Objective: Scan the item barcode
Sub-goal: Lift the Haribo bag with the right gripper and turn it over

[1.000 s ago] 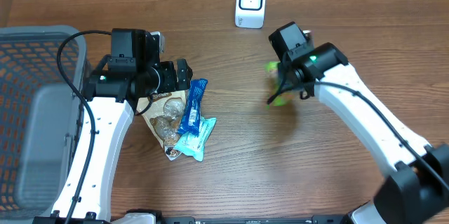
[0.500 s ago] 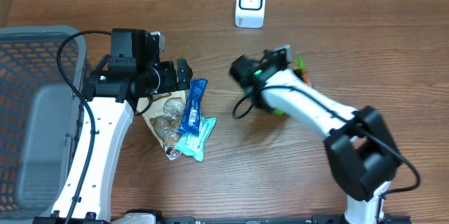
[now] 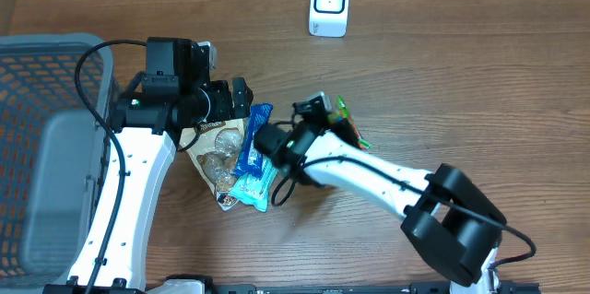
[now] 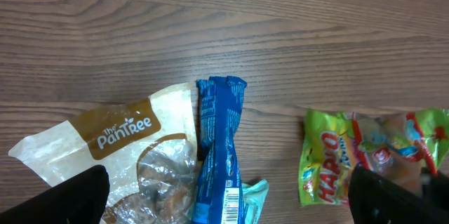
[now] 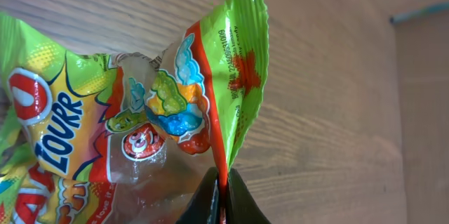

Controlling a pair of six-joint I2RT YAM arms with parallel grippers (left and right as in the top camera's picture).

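One candy bag (image 5: 175, 104) is pinched by the right hand (image 5: 223, 197).

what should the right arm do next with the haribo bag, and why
Probably ease the Haribo bag back to the right, away from the open left gripper. The right gripper is shut on the bag's edge and has carried it away from the scanner over the last second; the left gripper hovers open nearby, over the snack packs.

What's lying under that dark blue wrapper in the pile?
Beneath the blue wrapper, a pale teal packet pokes out at its lower end and the Pantree bag tucks under one side. Anything else below is covered.
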